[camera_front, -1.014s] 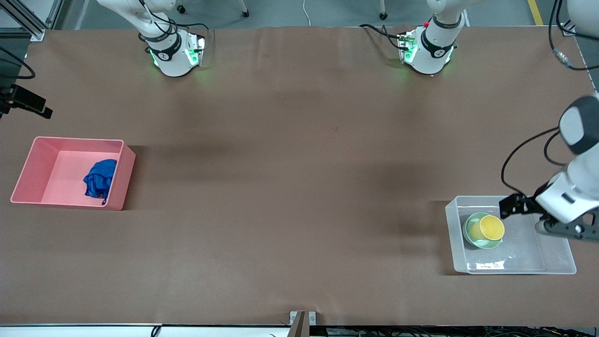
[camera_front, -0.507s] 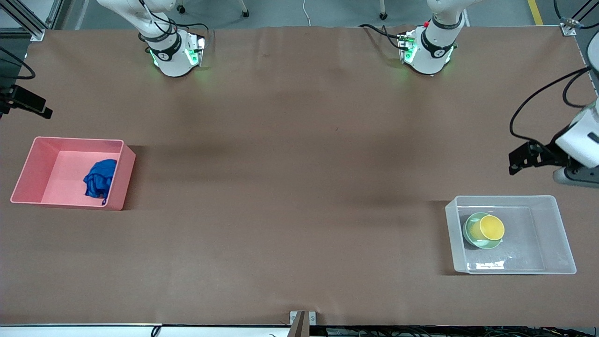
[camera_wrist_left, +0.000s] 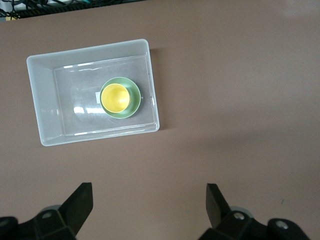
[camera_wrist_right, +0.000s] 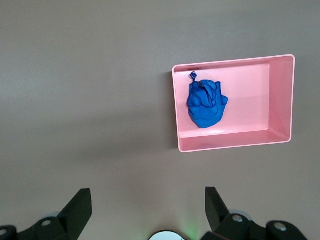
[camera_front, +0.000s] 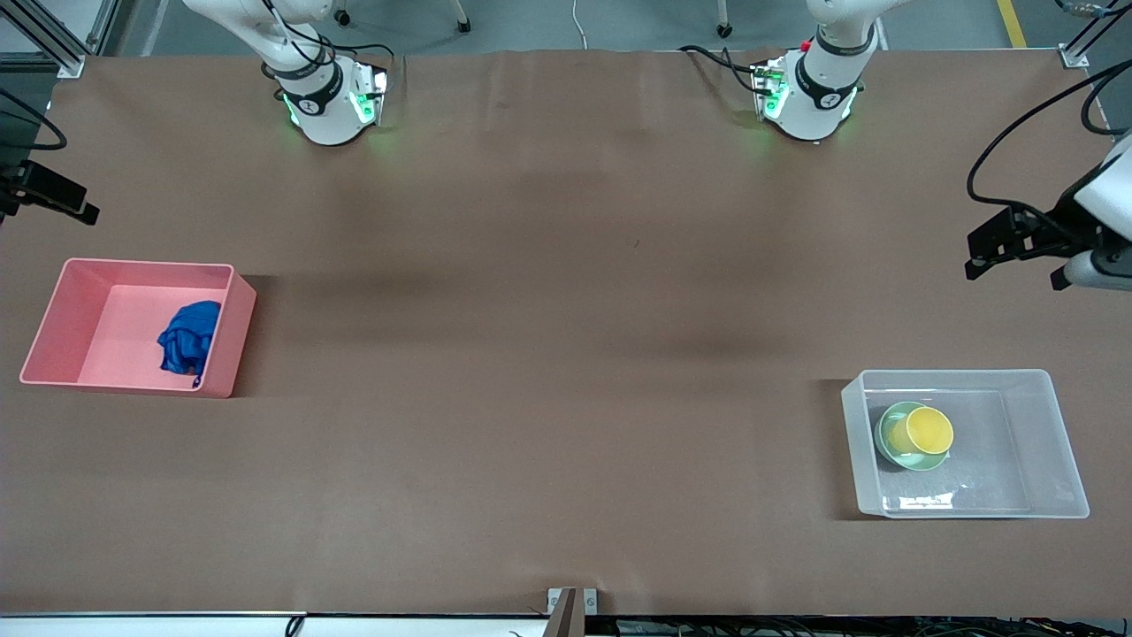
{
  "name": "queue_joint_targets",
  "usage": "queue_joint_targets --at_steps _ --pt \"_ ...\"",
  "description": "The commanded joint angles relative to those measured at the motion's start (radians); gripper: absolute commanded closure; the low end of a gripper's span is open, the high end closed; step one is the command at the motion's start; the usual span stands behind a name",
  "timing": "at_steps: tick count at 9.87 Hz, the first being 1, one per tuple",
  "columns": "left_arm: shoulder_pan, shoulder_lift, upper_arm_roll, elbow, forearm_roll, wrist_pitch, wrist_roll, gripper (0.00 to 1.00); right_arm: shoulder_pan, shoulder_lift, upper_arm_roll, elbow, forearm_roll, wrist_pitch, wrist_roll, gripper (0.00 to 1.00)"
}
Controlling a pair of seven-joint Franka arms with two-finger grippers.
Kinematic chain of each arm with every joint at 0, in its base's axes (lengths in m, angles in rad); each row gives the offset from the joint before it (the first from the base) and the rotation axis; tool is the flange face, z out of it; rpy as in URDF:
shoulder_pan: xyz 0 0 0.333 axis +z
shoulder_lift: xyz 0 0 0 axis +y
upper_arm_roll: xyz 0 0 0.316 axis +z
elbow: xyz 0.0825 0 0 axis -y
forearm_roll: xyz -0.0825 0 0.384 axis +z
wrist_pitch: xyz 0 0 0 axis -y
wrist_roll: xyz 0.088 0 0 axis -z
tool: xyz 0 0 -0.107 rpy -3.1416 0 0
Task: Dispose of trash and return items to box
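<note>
The yellow cup (camera_front: 930, 430) sits inside the mint-green bowl (camera_front: 887, 442), and both rest in the clear box (camera_front: 1057, 442) toward the left arm's end of the table. The blue trash (camera_front: 187, 341) lies in the pink bin (camera_front: 106, 310) toward the right arm's end. My left gripper (camera_front: 1013, 258) is open and empty, up over bare table beside the clear box. Its wrist view shows its gripper (camera_wrist_left: 149, 192), the cup (camera_wrist_left: 115, 97), the bowl (camera_wrist_left: 134, 101) and the box (camera_wrist_left: 45, 100). My right gripper (camera_wrist_right: 148, 197) is open and empty, high over the table, with the trash (camera_wrist_right: 206, 105) and the bin (camera_wrist_right: 250, 80) in its view.
The table is covered with brown paper. The bases of two other arms stand along the table's edge farthest from the front camera. A black device (camera_front: 53, 195) sits at the right arm's end.
My left gripper has lifted out of the clear box and moved away from it, open and empty. The cup and bowl stay in the box. The right arm has not moved.
</note>
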Motion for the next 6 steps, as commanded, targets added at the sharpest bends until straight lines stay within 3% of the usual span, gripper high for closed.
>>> queue_joint_targets --at_steps 1,2,4,6 --pt "0.005 -0.002 -0.001 0.013 -0.017 -0.048 0.001 0.00 -0.020 0.003 0.009 0.004 0.008 -0.002 -0.013 0.00" --pt "-0.041 -0.019 0.042 0.012 -0.017 -0.070 0.001 0.00 -0.022 0.001 0.009 0.000 0.008 -0.002 -0.016 0.00" --pt "-0.255 -0.062 0.261 -0.014 -0.038 -0.093 -0.007 0.00 -0.023 0.001 0.009 -0.007 0.008 -0.002 -0.020 0.00" --pt "-0.355 -0.118 0.361 -0.092 -0.041 -0.093 -0.020 0.00 -0.022 0.001 0.009 -0.013 0.008 -0.002 -0.022 0.00"
